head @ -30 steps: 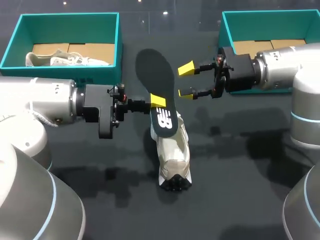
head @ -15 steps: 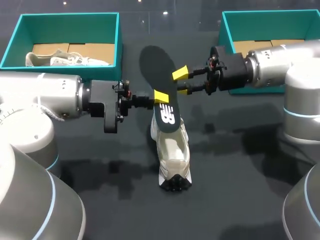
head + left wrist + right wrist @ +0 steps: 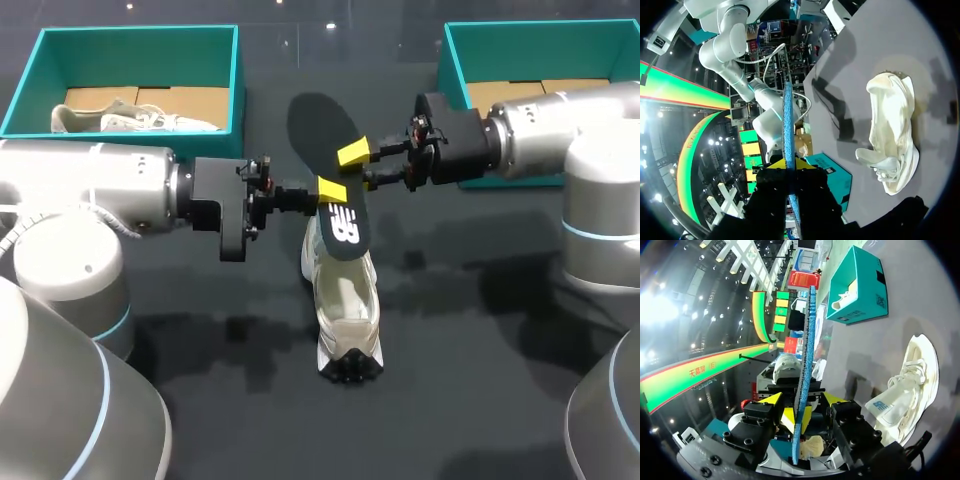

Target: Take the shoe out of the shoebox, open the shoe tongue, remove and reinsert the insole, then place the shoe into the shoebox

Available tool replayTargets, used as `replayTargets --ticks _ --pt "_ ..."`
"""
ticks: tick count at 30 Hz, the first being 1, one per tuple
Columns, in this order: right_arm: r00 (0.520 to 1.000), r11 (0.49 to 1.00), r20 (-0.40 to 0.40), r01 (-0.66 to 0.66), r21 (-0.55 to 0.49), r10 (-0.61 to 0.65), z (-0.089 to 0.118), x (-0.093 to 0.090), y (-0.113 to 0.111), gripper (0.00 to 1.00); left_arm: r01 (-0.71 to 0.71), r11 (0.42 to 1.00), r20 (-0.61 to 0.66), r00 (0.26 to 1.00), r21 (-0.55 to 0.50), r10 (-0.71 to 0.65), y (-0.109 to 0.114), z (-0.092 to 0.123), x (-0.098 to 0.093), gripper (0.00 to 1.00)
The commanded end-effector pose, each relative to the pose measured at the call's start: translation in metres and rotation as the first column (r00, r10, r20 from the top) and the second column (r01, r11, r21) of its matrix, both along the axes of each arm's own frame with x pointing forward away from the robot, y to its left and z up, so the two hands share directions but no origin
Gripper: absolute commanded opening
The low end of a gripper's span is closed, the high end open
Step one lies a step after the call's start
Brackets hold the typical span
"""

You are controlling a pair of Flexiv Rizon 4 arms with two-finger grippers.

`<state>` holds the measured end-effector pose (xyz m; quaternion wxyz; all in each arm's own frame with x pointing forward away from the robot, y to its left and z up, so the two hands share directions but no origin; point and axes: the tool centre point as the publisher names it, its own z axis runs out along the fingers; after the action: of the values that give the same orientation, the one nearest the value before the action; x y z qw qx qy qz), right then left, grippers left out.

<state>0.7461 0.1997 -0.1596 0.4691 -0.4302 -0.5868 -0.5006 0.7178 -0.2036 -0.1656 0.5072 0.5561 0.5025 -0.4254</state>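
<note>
A black insole (image 3: 320, 135) hangs in the air above the table's middle, with my left gripper (image 3: 332, 190) shut on its heel half. In the left wrist view the insole (image 3: 788, 125) shows edge-on, running out from between the yellow tips of that gripper (image 3: 788, 162). My right gripper (image 3: 355, 167) comes in from the right; its fingers straddle the insole's edge. In the right wrist view the insole (image 3: 807, 340) stands between the tips of the right gripper (image 3: 802, 399), a gap on each side, so it is open. The beige shoe (image 3: 345, 310) lies on the table below.
A teal shoebox (image 3: 135, 32) at the back left holds another pale shoe (image 3: 140, 118). A second teal shoebox (image 3: 450, 60) stands at the back right, behind my right arm. The dark tabletop (image 3: 480, 380) spreads around the shoe.
My left arm has carried the insole a little to the right. The right gripper has moved left onto the insole's edge and drawn its fingers closer together.
</note>
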Motion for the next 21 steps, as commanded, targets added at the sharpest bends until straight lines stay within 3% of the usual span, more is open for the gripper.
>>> replayTargets --ticks 1,8,21 --pt "1.000 1.000 0.006 -0.001 -0.003 0.001 0.0004 0.0006 0.0034 0.47 -0.007 1.000 0.004 1.000 0.002 0.007 -0.0045 -0.0008 0.0001 0.00" --pt "1.000 1.000 0.025 0.002 -0.001 -0.002 0.0005 0.0006 0.0069 0.38 -0.015 1.000 0.005 1.000 0.001 0.015 -0.0077 -0.0010 -0.0005 0.00" --pt "0.999 1.000 0.027 0.023 0.014 -0.023 -0.0007 -0.0007 0.0068 0.31 -0.035 0.999 0.006 0.999 -0.011 0.035 -0.0095 -0.0022 -0.0003 0.00"
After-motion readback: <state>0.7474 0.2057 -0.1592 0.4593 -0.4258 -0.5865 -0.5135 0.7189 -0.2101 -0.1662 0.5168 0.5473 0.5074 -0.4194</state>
